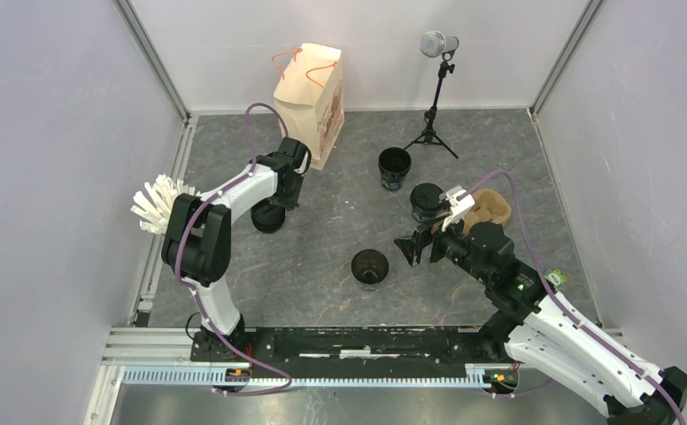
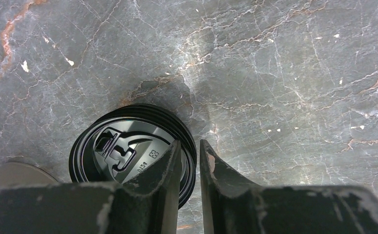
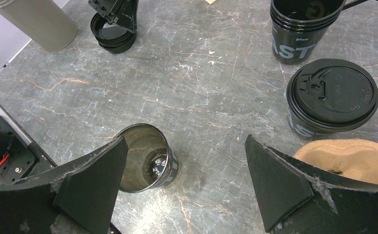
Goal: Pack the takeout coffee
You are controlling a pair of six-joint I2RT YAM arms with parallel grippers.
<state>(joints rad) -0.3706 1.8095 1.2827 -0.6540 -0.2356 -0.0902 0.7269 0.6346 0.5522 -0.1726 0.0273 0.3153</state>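
A stack of black lids (image 2: pixel 123 146) lies on the table under my left gripper (image 2: pixel 190 142). One finger rests over the top lid and the other stands just outside it, with the rim between them, not yet pinched. A lidded black coffee cup (image 3: pixel 332 95) stands beside the brown pulp carrier (image 3: pixel 357 158). One open black cup (image 3: pixel 296 29) stands behind it, and another open cup (image 3: pixel 145 163) sits near the front. My right gripper (image 3: pixel 184 138) hovers wide open above the table between that front cup and the carrier, holding nothing.
The beige paper bag with orange handles (image 1: pixel 310 99) stands at the back, just behind my left gripper (image 1: pixel 274 205). A microphone on a small tripod (image 1: pixel 435 97) stands at the back right. Walls close in on three sides.
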